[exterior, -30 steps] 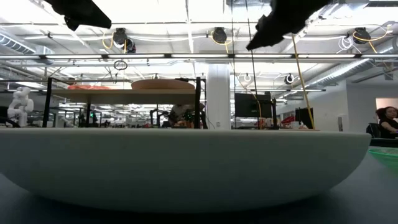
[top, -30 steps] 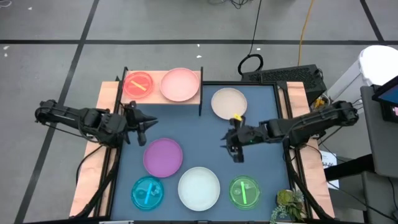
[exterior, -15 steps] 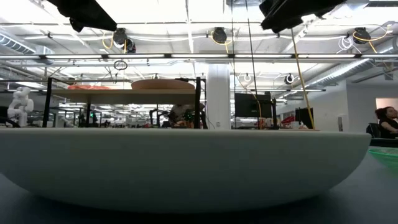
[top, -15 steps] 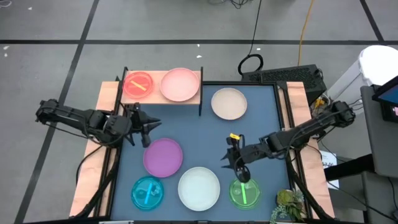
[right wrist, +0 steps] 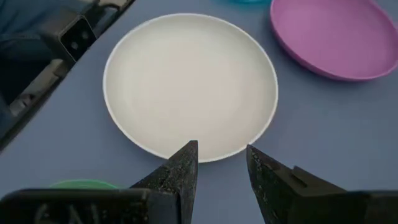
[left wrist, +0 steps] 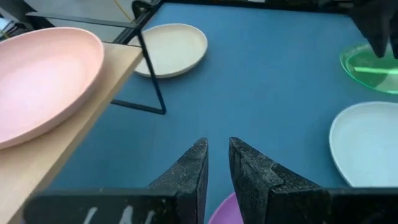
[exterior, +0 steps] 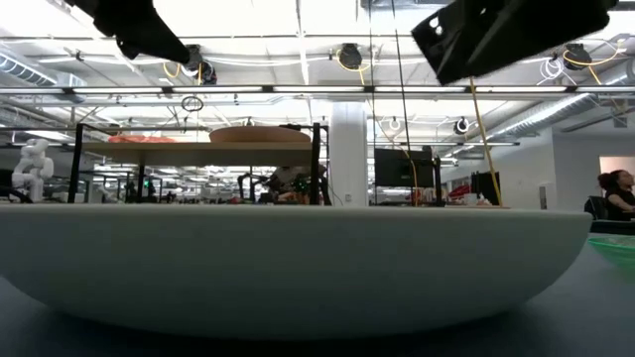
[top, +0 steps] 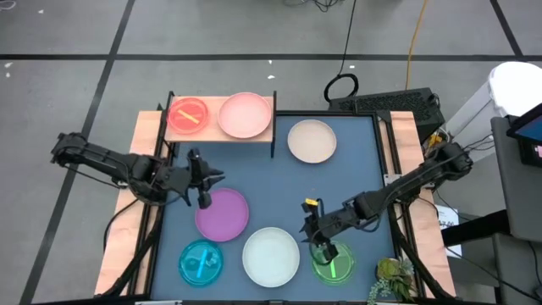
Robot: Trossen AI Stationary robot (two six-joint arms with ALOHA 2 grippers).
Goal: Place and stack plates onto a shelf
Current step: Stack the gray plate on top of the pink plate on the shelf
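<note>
Your left end effector (top: 206, 188) hangs over the round purple plate (top: 222, 213), fingers slightly apart, empty. Right end effector (top: 322, 246) sits above the translucent green plate (top: 334, 262), fingers parted, holding nothing.

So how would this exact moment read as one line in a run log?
shelf: pink plate, red dish | left gripper: open, empty, at purple plate edge | right gripper: open, empty, over green plate
</note>
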